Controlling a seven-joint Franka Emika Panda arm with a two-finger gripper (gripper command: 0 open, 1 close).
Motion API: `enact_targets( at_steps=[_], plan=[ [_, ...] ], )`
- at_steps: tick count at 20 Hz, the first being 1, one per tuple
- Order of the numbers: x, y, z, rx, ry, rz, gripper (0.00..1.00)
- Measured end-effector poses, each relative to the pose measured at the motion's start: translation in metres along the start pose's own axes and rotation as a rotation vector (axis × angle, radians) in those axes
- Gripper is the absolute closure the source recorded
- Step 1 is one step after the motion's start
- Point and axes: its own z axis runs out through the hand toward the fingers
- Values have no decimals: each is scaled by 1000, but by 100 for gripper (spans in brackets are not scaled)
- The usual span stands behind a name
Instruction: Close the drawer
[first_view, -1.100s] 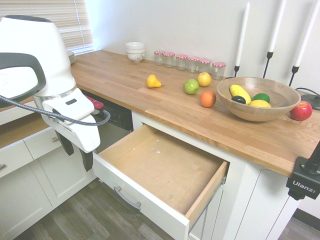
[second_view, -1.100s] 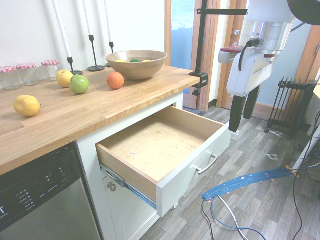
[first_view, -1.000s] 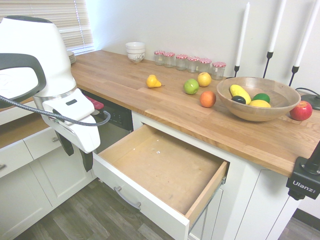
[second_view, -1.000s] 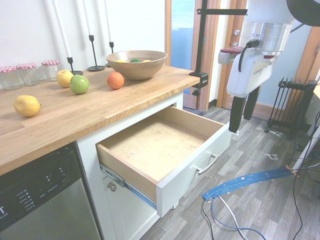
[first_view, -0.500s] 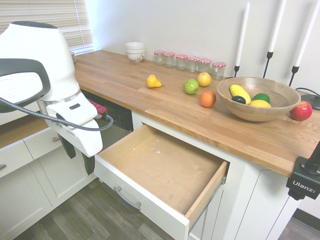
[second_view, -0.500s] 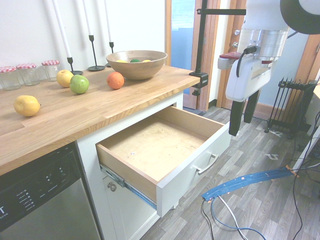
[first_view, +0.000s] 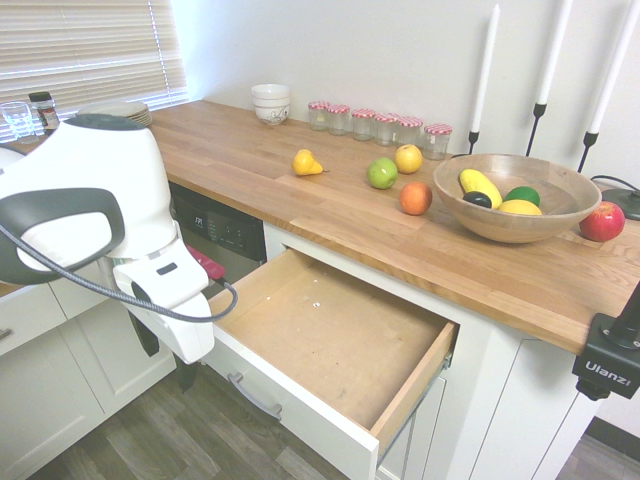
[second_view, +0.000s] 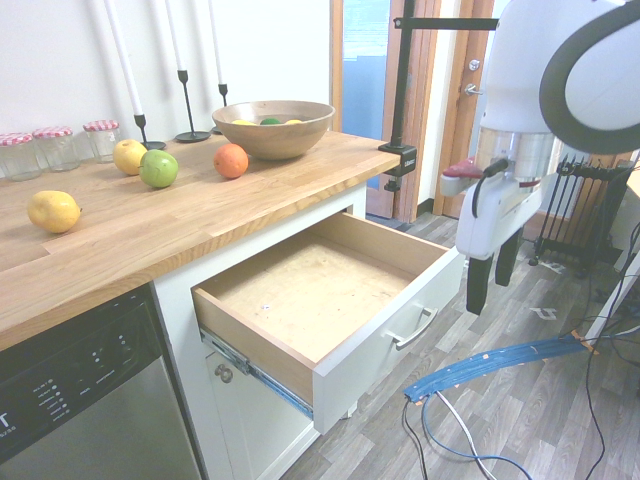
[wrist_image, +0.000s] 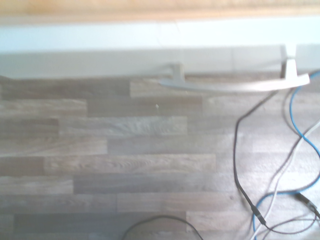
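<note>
The drawer (first_view: 330, 330) stands pulled far out from under the wooden counter, its plywood box bare inside. Its white front (second_view: 385, 340) carries a curved silver handle (second_view: 414, 330), which also shows against the floor in the wrist view as handle (wrist_image: 235, 85) below the white front (wrist_image: 150, 47). My gripper (first_view: 167, 355) hangs pointing down in front of the drawer front, near its end by the dishwasher. From the other side the gripper (second_view: 490, 278) sits just beyond the front's outer corner. Its fingers (second_view: 475, 285) are open with nothing between them.
On the counter (first_view: 300, 200) lie loose fruit, a wooden bowl (first_view: 515, 195) of fruit, jars and candle holders. A dishwasher (second_view: 80, 400) stands beside the drawer. White cabinets (first_view: 40, 380) are behind the arm. Cables (second_view: 480, 365) run across the wood floor.
The arm has come down almost straight by the drawer front, bringing the gripper level with it. The drawer has not moved and the fingers stay open.
</note>
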Motion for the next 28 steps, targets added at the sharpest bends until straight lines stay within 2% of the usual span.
enact_targets(
  at_steps=[10,13,17,26,27,28],
  plan=[
    [24,13,73,-18,-8,15,0],
    [28,10,96,-7,-13,-10,0],
    [34,5,111,54,33,-63,0],
    [41,-8,131,79,62,-68,0],
    [42,-8,132,79,61,-65,100],
    [43,-9,133,80,60,-63,100]
  ],
)
